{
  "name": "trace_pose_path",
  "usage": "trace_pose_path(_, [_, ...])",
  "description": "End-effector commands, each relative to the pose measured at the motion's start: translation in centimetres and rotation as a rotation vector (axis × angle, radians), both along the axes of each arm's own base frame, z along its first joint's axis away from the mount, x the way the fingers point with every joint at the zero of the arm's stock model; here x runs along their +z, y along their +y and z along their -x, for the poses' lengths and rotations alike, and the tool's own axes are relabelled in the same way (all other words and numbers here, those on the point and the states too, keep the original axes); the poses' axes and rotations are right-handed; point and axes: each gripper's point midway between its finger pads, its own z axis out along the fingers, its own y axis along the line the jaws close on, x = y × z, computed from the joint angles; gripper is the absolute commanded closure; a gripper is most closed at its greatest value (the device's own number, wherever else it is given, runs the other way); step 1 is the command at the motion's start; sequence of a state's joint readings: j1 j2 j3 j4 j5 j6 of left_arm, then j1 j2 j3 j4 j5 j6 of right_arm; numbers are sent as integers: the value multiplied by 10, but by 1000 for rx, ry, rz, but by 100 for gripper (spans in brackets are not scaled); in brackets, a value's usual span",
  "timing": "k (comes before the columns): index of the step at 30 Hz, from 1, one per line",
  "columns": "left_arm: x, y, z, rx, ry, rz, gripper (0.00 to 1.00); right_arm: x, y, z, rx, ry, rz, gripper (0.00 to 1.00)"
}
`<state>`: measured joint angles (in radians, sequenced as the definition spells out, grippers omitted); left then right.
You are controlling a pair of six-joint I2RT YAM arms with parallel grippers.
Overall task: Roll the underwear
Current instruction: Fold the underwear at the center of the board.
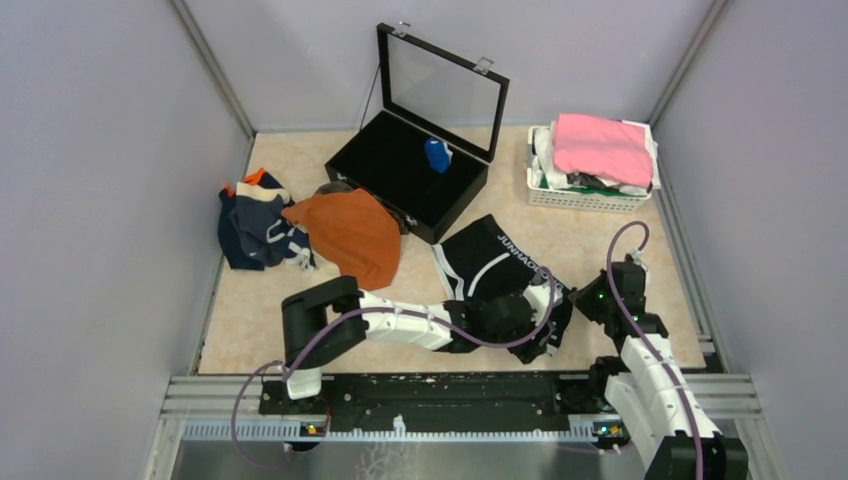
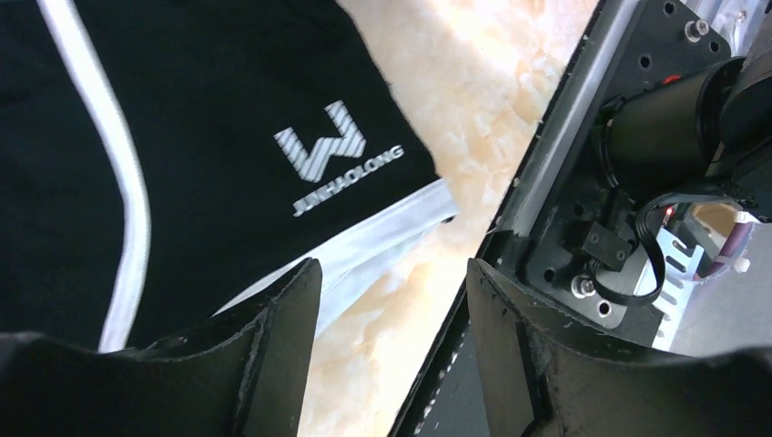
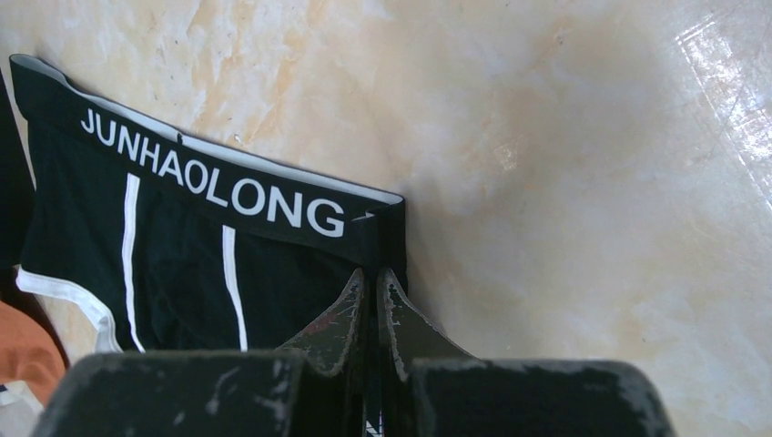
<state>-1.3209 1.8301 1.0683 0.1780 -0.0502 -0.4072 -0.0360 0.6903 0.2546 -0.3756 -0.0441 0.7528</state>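
The black briefs (image 1: 490,262) lie at 5 o'clock from the case (image 1: 385,165), their near edge partly hidden under the left wrist. The left gripper (image 2: 391,273) gapes over a hem. The right gripper (image 3: 369,284) is closed at the waistband corner; any pinch is unclear.

Soft black boxer briefs (image 1: 488,262) with white trim lay spread flat, lettered waistband corner at the right gripper's (image 3: 371,279) closed tips, leg hem beside the left gripper's (image 2: 390,269) parted fingers.

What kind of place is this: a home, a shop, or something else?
Most likely a robot test cell in a lab, not a home. Plain walls close in a table; two arms are bolted to a rail; underwear lies there as practice material.
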Motion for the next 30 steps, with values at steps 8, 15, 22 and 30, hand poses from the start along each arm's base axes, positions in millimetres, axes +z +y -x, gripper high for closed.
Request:
trace_pose_path(8, [12,-49,15,-92,-82,21,35,4,0,-7,3,-30,-5,100])
trace_pose_path(15, [1,-56,18,-112,-94,-6,36,3,0,-7,4,-27,-5,100])
trace_pose_path(22, [-12,-60,16,-110,-107,-32,39,4,0,-7,4,-28,-5,100])
trace_pose_path(30, [-18,-65,19,-120,-107,-41,41,3,0,-7,6,-29,-6,100])
